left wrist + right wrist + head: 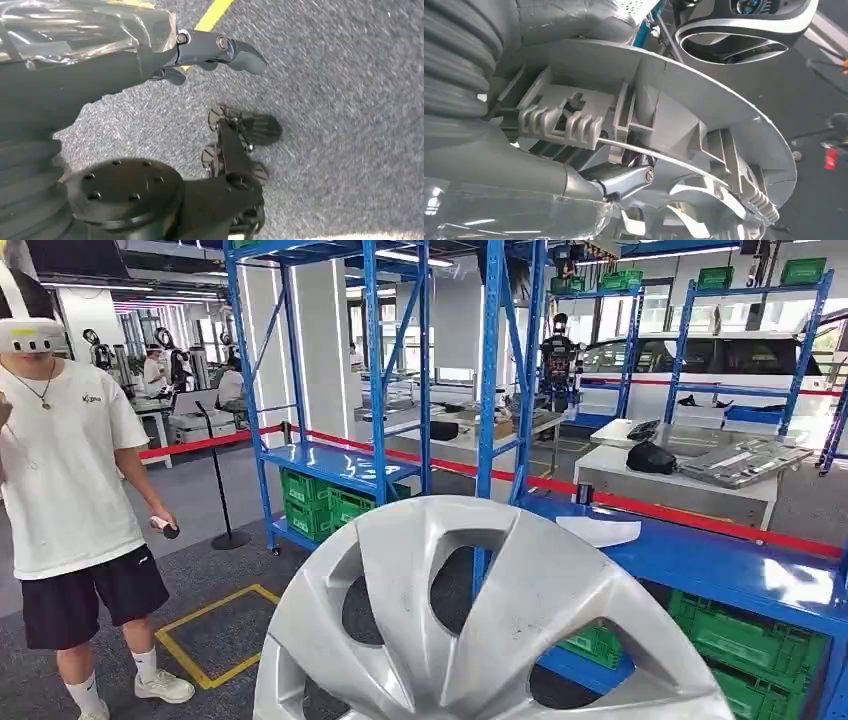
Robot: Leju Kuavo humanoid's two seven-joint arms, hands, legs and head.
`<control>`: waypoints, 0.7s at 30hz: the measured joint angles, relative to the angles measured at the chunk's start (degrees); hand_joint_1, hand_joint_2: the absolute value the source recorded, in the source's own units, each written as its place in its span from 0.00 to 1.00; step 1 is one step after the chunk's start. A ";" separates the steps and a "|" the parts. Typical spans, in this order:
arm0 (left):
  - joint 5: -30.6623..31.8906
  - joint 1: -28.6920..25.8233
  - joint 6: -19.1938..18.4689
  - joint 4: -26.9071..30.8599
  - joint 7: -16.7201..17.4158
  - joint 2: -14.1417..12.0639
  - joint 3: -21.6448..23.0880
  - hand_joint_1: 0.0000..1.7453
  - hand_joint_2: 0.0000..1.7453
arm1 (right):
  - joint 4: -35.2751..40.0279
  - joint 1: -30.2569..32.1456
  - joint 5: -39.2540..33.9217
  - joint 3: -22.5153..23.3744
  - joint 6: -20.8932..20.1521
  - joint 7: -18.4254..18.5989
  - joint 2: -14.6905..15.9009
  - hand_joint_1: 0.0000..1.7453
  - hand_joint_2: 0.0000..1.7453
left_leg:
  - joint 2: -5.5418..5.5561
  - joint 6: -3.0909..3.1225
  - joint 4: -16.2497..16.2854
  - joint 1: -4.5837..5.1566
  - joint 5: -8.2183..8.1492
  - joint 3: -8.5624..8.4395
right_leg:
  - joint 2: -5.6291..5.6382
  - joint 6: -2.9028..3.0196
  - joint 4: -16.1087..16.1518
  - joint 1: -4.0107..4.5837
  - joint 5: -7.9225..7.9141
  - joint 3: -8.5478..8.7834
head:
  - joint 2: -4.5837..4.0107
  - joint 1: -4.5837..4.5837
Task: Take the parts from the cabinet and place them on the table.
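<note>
On our left we see a person in a white T-shirt and black shorts standing on the grey carpeted floor, holding a small dark controller, beside a square of yellow floor tape. Behind them we see a black stanchion post carrying a red barrier belt. Green plastic crates sit low down, and farther off we make out a white car behind a white bench holding a black bag.
</note>
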State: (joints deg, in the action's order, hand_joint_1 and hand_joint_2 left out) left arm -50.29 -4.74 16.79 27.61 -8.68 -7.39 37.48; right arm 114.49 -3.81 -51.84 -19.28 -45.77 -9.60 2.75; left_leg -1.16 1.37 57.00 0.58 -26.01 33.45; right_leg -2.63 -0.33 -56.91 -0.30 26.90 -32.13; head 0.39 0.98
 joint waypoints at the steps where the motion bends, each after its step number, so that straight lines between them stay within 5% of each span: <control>1: 0.09 -0.12 0.00 0.13 0.07 0.04 -0.09 0.00 1.00 | 0.07 0.01 0.00 0.02 0.00 0.00 0.02 1.00 1.00 | 0.23 0.40 -0.69 -0.68 0.57 -0.78 | 0.49 -0.15 -0.77 -0.22 0.46 -0.51 | 0.00 -0.02; 2: 0.30 -0.05 0.00 0.26 0.15 0.09 -0.15 0.00 1.00 | 0.15 -0.03 0.00 0.04 0.02 -0.02 0.02 1.00 1.00 | 0.53 0.70 -0.83 -0.65 0.75 -0.78 | 1.47 0.01 -2.61 -0.16 1.78 -1.32 | 0.00 -0.17; 4: 0.68 -0.04 0.00 0.28 0.26 0.07 -0.26 0.00 1.00 | 0.15 0.06 0.00 0.13 0.02 -0.02 0.09 1.00 1.00 | 1.22 0.95 -0.79 -0.61 0.93 -0.60 | 1.97 0.50 -11.28 -0.21 5.69 -5.23 | 0.00 -0.35; 6: 1.16 -0.14 0.00 0.35 0.39 0.07 -0.44 0.00 1.00 | 0.13 0.22 0.11 0.18 0.04 -0.02 0.13 1.00 1.00 | 1.96 0.96 -0.76 -0.57 0.93 -0.47 | 2.17 0.16 -18.96 -0.19 7.82 -9.01 | 0.00 -0.37; 8: 1.62 -0.22 -0.02 0.46 0.48 0.13 -0.72 0.00 1.00 | 0.13 0.37 0.15 0.31 0.04 -0.11 0.17 1.00 1.00 | 2.78 0.93 -0.71 -0.64 0.92 -0.60 | 2.19 -0.90 -14.80 -0.29 5.36 -7.09 | 0.00 -0.39; 10: 1.99 -0.20 -0.20 0.61 0.55 0.37 -1.03 0.00 1.00 | 0.15 0.34 0.33 0.31 0.04 -0.22 0.17 1.00 1.00 | 3.63 0.69 -0.40 -0.67 0.79 -0.66 | 2.79 -1.82 -3.94 -0.73 1.14 -1.94 | 0.00 -0.42; 11: 2.41 -0.19 -0.28 0.63 0.55 0.44 -1.18 0.00 1.00 | 0.15 0.33 0.39 0.31 0.04 -0.28 0.20 1.00 1.00 | 3.97 0.28 0.01 -0.35 0.59 -0.38 | 3.77 -1.53 -0.52 -0.78 0.53 -0.55 | 0.00 -0.48; 12: 2.58 -0.22 -0.35 0.63 0.55 0.42 -1.37 0.00 1.00 | 0.15 0.38 0.44 0.31 0.04 -0.39 0.22 1.00 1.00 | 4.21 0.03 0.27 -0.24 0.45 -0.20 | 3.43 -0.73 -0.51 -0.73 0.16 -0.25 | 0.00 -0.40; 15: 2.93 -0.57 -0.35 0.61 0.59 0.48 -1.73 0.00 1.00 | 0.15 0.36 0.44 0.33 0.04 -0.63 0.26 1.00 1.00 | 4.40 -0.84 0.10 -0.52 0.63 0.05 | 3.18 0.36 -0.56 -0.31 0.00 -0.42 | 0.00 -0.35; 17: 3.32 -0.62 -0.37 0.61 0.66 0.55 -2.01 0.00 1.00 | 0.15 0.33 0.50 0.33 0.04 -0.79 0.22 1.00 1.00 | 2.96 -1.51 2.11 -0.60 -1.02 0.97 | 2.84 0.96 -0.28 -0.87 -0.16 -0.21 | 0.00 -0.17; 19: 3.76 -0.48 -0.35 0.61 0.68 0.52 -2.45 0.00 1.00 | 0.15 0.34 0.50 0.33 0.04 -0.96 0.17 1.00 1.00 | 1.85 -2.09 10.73 -1.02 -5.45 4.89 | 2.45 1.41 -0.31 -0.70 -0.12 -0.22 | 0.00 0.00; 21: 4.17 -0.57 -0.37 0.61 0.83 0.59 -2.62 0.00 1.00 | 0.15 0.43 0.59 0.33 0.04 -0.96 0.22 1.00 1.00 | 1.59 -2.38 18.25 -1.22 -7.77 8.56 | 1.97 1.48 -0.34 -0.54 -0.07 -0.24 | 0.00 0.00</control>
State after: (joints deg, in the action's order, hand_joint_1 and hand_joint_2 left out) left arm -46.12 -5.31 16.41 28.22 -7.85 -6.80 34.86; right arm 114.64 -3.38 -51.25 -18.95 -45.72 -10.56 2.97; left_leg 0.43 -1.01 75.25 -0.64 -33.78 42.01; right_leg -0.66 1.15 -57.24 -0.84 26.83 -32.37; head 0.39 0.98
